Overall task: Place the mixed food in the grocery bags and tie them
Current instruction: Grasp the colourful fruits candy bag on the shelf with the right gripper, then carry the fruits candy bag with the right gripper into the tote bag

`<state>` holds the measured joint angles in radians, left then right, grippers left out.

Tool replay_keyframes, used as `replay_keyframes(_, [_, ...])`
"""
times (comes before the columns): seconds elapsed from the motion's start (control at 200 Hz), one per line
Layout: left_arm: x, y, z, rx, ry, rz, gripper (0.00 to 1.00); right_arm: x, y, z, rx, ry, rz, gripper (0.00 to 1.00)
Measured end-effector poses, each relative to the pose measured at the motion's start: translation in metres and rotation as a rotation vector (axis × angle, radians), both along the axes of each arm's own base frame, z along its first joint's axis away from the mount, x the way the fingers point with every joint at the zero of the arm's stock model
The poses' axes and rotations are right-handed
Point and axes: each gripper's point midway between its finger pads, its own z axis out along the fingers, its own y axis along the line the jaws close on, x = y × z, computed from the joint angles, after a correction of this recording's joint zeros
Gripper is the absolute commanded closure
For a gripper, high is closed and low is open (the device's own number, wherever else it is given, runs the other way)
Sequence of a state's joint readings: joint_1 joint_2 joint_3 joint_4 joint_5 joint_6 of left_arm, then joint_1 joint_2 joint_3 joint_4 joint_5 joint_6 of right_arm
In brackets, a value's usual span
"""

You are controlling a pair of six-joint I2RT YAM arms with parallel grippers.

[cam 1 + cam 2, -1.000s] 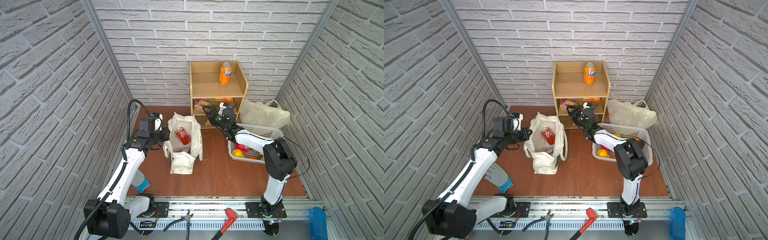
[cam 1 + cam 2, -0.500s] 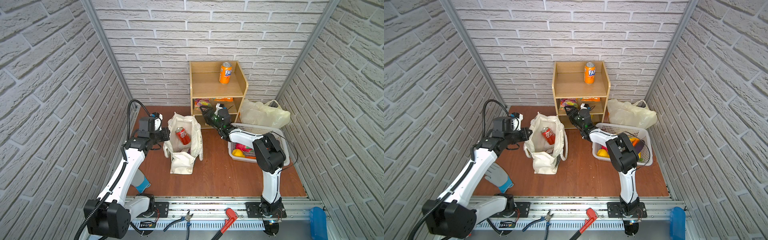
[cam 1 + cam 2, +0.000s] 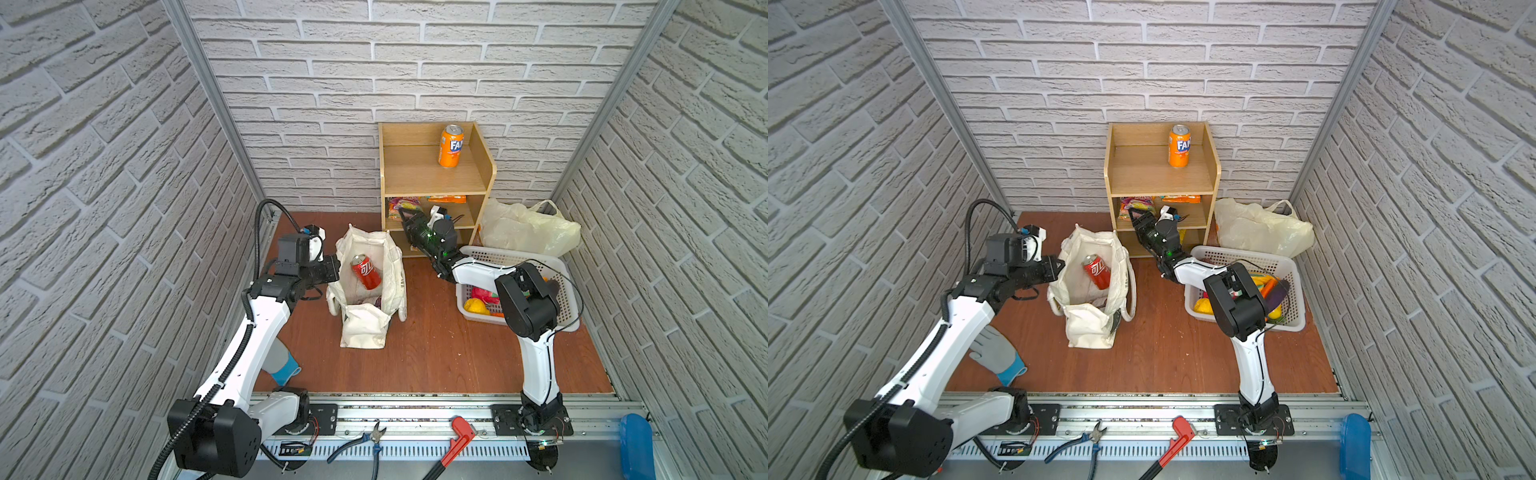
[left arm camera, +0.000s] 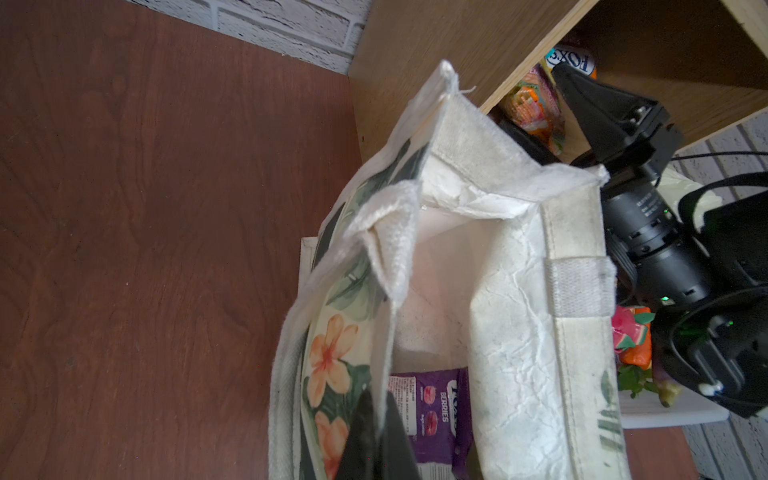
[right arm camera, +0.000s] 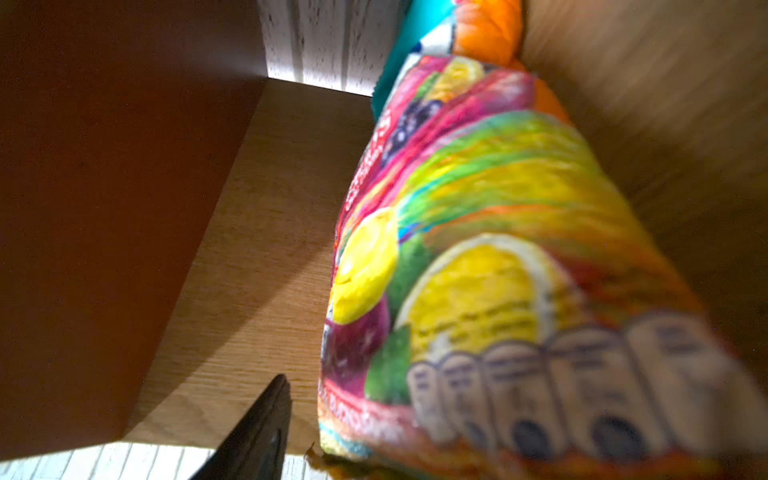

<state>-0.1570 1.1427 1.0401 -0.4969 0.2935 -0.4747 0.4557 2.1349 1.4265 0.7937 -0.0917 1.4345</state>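
The cream canvas tote [image 3: 362, 328] [image 3: 1090, 328] stands open at mid-floor with a red soda can [image 3: 365, 272] [image 3: 1096, 272] leaning inside. In the left wrist view a purple snack packet [image 4: 432, 415] lies at its bottom. My left gripper [image 3: 334, 268] [image 4: 378, 399] is shut on the tote's left rim, fabric pinched between the fingers. My right gripper [image 3: 405, 216] [image 3: 1136, 214] reaches into the shelf's middle level at a multicoloured snack packet [image 3: 401, 204] [image 5: 498, 249]. One finger [image 5: 262, 424] stands just beside the packet, not touching it; the other is hidden. The pale-yellow plastic bag [image 3: 523, 232] slumps at back right.
The wooden shelf unit [image 3: 432, 174] carries an orange can [image 3: 451, 145] on top and an orange packet [image 3: 446, 199] on the middle level. A white perforated basket [image 3: 490, 253] holds toy produce, including an aubergine [image 3: 1277, 293]. A grey glove [image 3: 996, 353] lies front left.
My right gripper has swung left and deeper into the shelf's middle level, up to the multicoloured packet, and its jaws have narrowed. The left arm and tote have not moved.
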Motion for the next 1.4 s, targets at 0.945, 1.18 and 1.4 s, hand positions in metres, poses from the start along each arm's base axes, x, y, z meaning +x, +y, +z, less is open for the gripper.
replay_keyframes(0.945, [0.000, 0.001, 0.000, 0.005, 0.001, 0.006, 1.00, -0.051, -0.019, 0.041, 0.014, -0.054, 0.042, 0.94])
replay_keyframes(1.18, [0.001, 0.005, -0.001, 0.015, 0.003, 0.018, 1.00, -0.090, -0.029, 0.058, -0.040, -0.055, 0.114, 0.95])
replay_keyframes(1.4, [0.000, 0.006, -0.002, 0.024, 0.005, 0.021, 1.00, -0.133, -0.036, 0.068, -0.195, -0.031, 0.222, 0.95])
